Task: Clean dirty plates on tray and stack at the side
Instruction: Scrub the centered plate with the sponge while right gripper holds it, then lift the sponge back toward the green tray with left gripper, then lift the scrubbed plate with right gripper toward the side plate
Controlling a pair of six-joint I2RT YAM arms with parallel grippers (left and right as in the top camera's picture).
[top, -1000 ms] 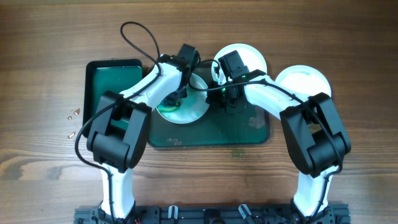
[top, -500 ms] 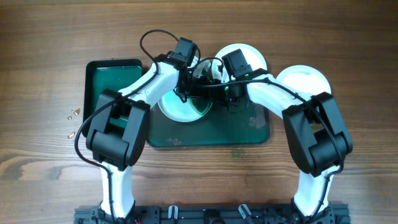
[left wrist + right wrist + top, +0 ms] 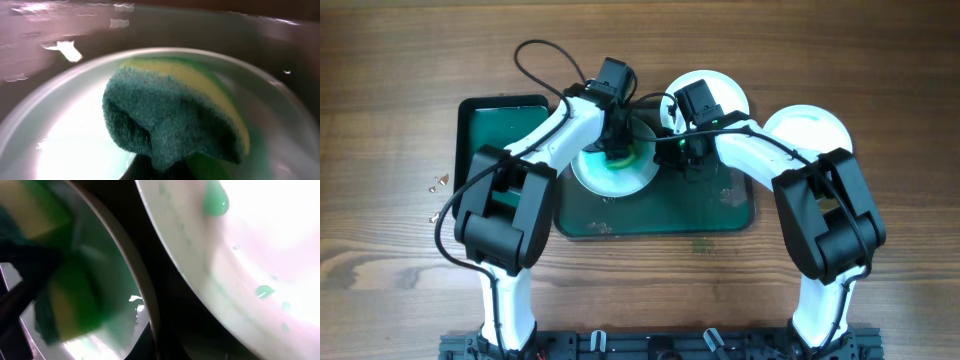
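A pale bluish plate (image 3: 610, 178) with a green smear lies on the left half of the large dark green tray (image 3: 700, 215). My left gripper (image 3: 618, 152) is shut on a green and yellow sponge (image 3: 170, 110) that presses on this plate (image 3: 60, 125). My right gripper (image 3: 666, 150) is shut on the plate's right rim (image 3: 145, 290). A white plate (image 3: 720, 90) with green drips (image 3: 215, 202) lies across the tray's far edge. Another white plate (image 3: 810, 128) lies on the table at the right.
A smaller dark green tray (image 3: 500, 140) stands left of the large tray, under my left arm. Small bits of debris (image 3: 438, 185) lie on the wooden table at the far left. A green spot (image 3: 700, 245) marks the table in front of the large tray.
My left gripper has swept the sponge over the plate, first towards the far right, then back to the middle. The green smear has spread. The right gripper has stayed on the rim.
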